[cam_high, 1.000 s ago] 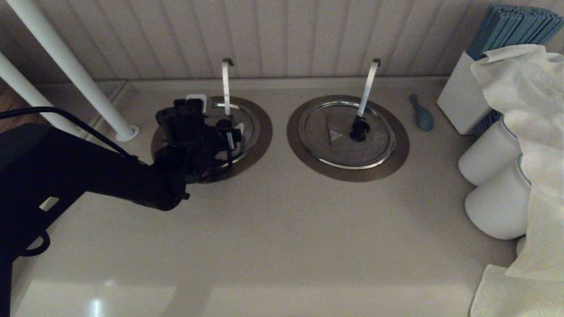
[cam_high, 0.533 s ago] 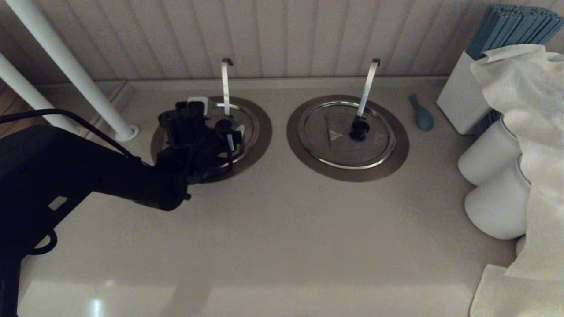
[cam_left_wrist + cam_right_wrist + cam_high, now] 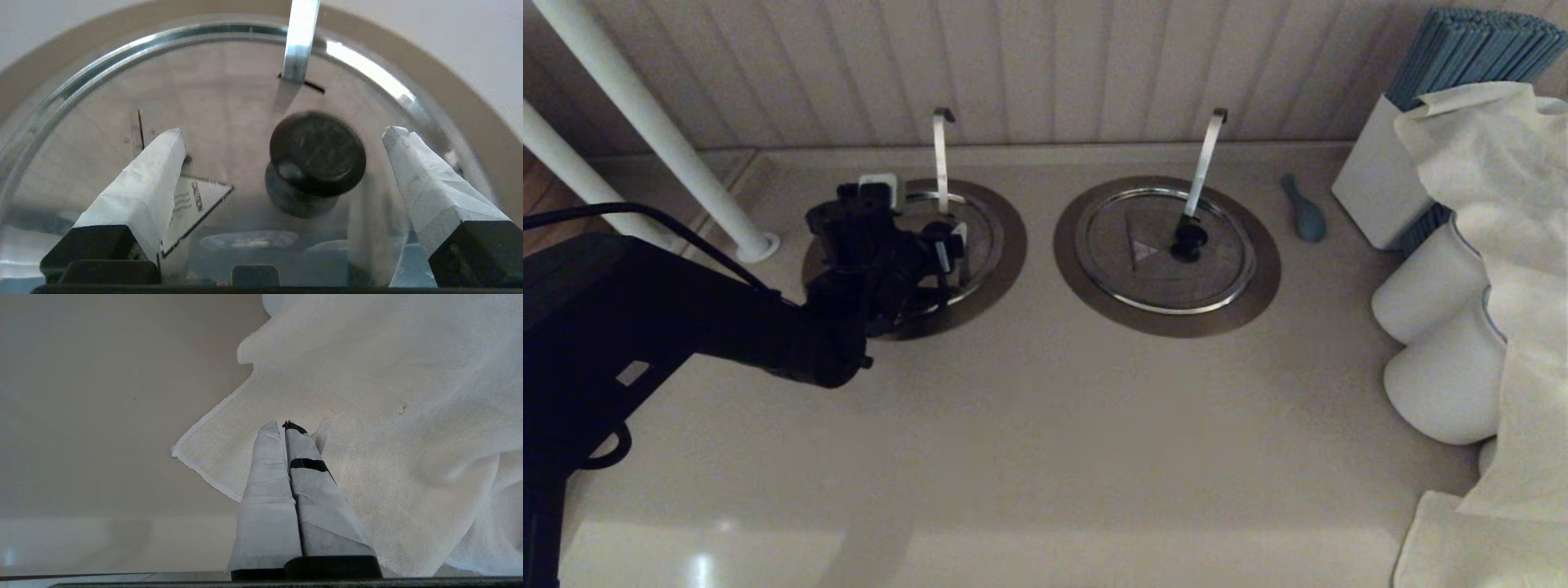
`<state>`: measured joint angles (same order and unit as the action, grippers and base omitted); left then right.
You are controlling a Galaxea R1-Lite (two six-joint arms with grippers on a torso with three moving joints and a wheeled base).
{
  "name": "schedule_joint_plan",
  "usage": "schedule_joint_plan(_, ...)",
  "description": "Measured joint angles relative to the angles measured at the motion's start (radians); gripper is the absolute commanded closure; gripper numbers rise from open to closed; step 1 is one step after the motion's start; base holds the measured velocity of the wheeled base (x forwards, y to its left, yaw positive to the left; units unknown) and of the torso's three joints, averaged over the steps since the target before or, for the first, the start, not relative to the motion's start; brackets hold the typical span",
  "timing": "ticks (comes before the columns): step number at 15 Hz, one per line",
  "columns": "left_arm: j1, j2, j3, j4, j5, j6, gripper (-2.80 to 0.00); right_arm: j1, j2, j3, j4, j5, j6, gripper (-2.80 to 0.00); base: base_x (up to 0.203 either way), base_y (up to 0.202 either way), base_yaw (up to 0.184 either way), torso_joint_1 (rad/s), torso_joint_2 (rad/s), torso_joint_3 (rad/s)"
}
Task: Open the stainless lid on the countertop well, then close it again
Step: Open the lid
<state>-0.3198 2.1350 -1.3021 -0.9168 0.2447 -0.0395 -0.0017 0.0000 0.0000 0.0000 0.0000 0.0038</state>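
The left gripper (image 3: pixel 282 139) is held over the stainless lid (image 3: pixel 980 237), fingers (image 3: pixel 143 192) spread wide, nothing gripped. The black centre knob (image 3: pixel 316 157) is seen between the taped tips, nearer one tip than the other, and clear of both. The lid is seated flat in the countertop well (image 3: pixel 1005 269), at the far left of the beige counter (image 3: pixel 1045 425), its shiny rim ringed by the brown flange. The narrow ladle handle (image 3: pixel 941 159) is seen rising upright through a slot just beyond the knob. A pale triangular caution mark (image 3: pixel 196 204) is partly covered by one finger. To the right, the twin lid (image 3: pixel 1164 249) is closed, its slanted handle (image 3: pixel 1205 159) leaning toward the wall. The right gripper (image 3: pixel 286 428) is parked over a white cloth (image 3: pixel 388 416), its fingers pressed together, empty.
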Motion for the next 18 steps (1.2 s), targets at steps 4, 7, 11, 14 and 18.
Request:
schedule_joint_plan(4,0.0,0.008,0.002,0.0,0.0,0.001,-2.8,0.0,0.0,0.0,0.0,0.0,0.001,0.0,0.0,0.0,0.0,0.0,0.0,0.0)
schedule_joint_plan(7,0.001,0.01,0.001,0.0,0.001,0.0,-2.8,0.0,0.0,0.0,0.0,0.0,0.0,0.0,0.0,0.0,0.0,0.0,0.0,0.0)
schedule_joint_plan(11,0.016,0.011,-0.009,0.001,0.0,0.0,-2.8,0.0,0.0,0.0,0.0,0.0,0.0,0.0,0.0,0.0,0.0,0.0,0.0,0.0)
schedule_joint_plan(14,0.028,0.012,-0.017,0.0,-0.002,-0.001,-2.8,0.0,0.0,0.0,0.0,0.0,0.0,0.0,0.0,0.0,0.0,0.0,0.0,0.0)
schedule_joint_plan(18,0.035,0.017,-0.019,0.001,-0.002,0.001,-2.8,0.0,0.0,0.0,0.0,0.0,0.001,0.0,0.0,0.0,0.0,0.0,0.0,0.0)
